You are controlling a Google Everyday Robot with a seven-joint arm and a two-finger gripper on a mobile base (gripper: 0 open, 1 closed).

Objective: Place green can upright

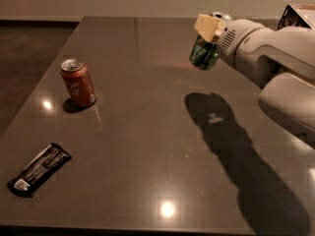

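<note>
The green can [203, 53] is held in the air above the right part of the dark table [147, 146], nearly upright and slightly tilted, its silver top near the pale fingers [209, 27]. My gripper [206, 38] is shut on it, reaching in from the right on the white arm [266, 53]. The can's shadow falls on the table below it. Part of the can is hidden behind the fingers.
A red cola can [78, 82] stands upright on the left of the table. A black snack wrapper [39, 169] lies near the front left corner. A box corner [300, 14] shows at the far right edge.
</note>
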